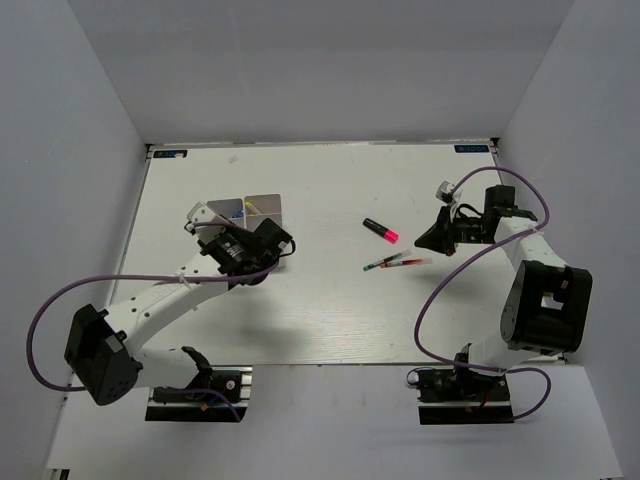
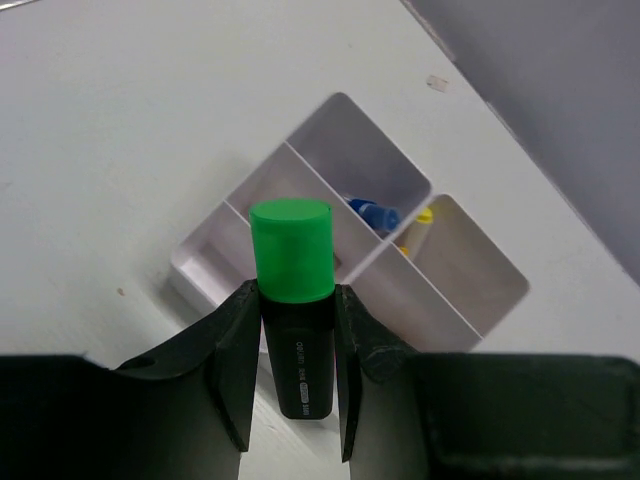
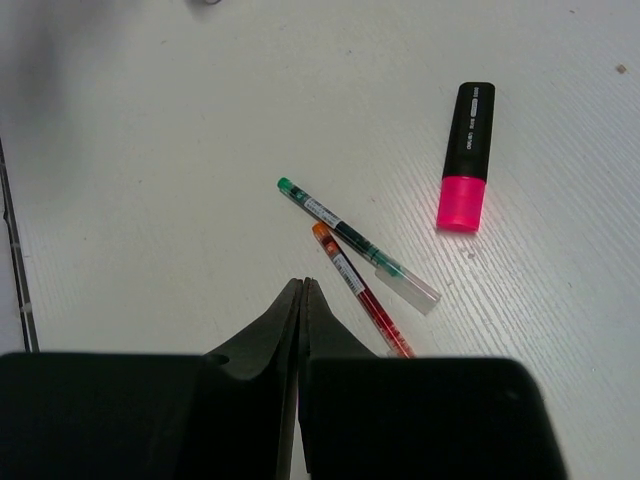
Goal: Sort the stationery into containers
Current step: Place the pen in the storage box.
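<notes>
Above the matte white table (image 1: 330, 310), at the near edge of the thin-walled plastic tray (image 2: 470, 270), the left gripper (image 2: 297, 300) pinches a green-capped highlighter (image 2: 292, 250) by its stiff, glossy black barrel, likely light but slippery; the right gripper (image 3: 301, 300) hovers pressed together, empty; before it lie a pink-capped highlighter (image 3: 465, 150), a green-tipped pen (image 3: 355, 240) and a red pen (image 3: 365, 295), slim and roll-prone, best taken mid-barrel.

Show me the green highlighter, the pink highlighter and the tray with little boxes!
green highlighter (image 2: 292, 262): left wrist view, on its green cap.
pink highlighter (image 3: 469, 150): right wrist view, on its black barrel.
tray (image 2: 365, 160): left wrist view, on an empty compartment's floor.
</notes>
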### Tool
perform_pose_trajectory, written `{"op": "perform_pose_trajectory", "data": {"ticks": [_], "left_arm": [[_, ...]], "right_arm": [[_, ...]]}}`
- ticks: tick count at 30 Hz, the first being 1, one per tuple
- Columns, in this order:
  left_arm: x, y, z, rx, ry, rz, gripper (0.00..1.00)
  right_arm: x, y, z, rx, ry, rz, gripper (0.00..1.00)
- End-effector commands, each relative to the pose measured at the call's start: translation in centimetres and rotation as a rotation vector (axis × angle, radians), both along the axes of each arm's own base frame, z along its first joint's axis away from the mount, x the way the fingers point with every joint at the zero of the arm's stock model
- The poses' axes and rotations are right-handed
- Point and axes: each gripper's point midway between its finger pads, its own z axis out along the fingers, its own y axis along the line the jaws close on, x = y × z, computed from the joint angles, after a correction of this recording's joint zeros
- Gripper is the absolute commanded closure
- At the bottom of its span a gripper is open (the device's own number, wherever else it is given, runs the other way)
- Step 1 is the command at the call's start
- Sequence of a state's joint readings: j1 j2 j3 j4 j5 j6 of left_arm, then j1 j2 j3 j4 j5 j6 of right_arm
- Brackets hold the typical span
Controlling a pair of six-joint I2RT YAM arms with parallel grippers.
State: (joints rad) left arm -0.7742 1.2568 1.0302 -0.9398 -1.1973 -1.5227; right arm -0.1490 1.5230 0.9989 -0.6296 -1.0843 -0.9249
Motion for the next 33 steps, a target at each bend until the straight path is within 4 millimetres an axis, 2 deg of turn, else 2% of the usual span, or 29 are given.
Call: {"op": "perform_pose_trajectory", "data": {"ticks": [1,4,10,17,18,31,33], "left_arm": [[-0.3,3.0,1.3,0.003,-0.127,0.14,1.0],[0.2,3.6,1.5,0.019,-0.146,0.173,1.0],[0.9,4.6,-0.2,0.083,-0.112,0.218,1.0],[2.0,4.8,-2.2,0.113,-0.092,0.256,1.0],[2.0,4.9,-1.9,0.119,-0.109,0.261,1.0],[3.1,4.6,-4.1,0.168,-0.086,0.275,1.0],[3.2,4.6,-4.2,0.172,-0.083,0.277,0.91]], "right_arm": [[0.4,0.6,1.7,0.035,-0.045,0.033,0.98],[0.2,0.5,1.7,0.031,-0.042,0.034,0.98],[0.1,0.5,1.6,0.032,-0.041,0.037,0.98],[0.0,0.4,1.7,0.035,-0.03,0.046,0.97],[0.1,0.3,1.6,0.028,-0.036,0.045,0.97],[-0.1,0.4,1.7,0.027,-0.038,0.061,0.91],[-0.1,0.4,1.7,0.027,-0.039,0.063,0.91]]}}
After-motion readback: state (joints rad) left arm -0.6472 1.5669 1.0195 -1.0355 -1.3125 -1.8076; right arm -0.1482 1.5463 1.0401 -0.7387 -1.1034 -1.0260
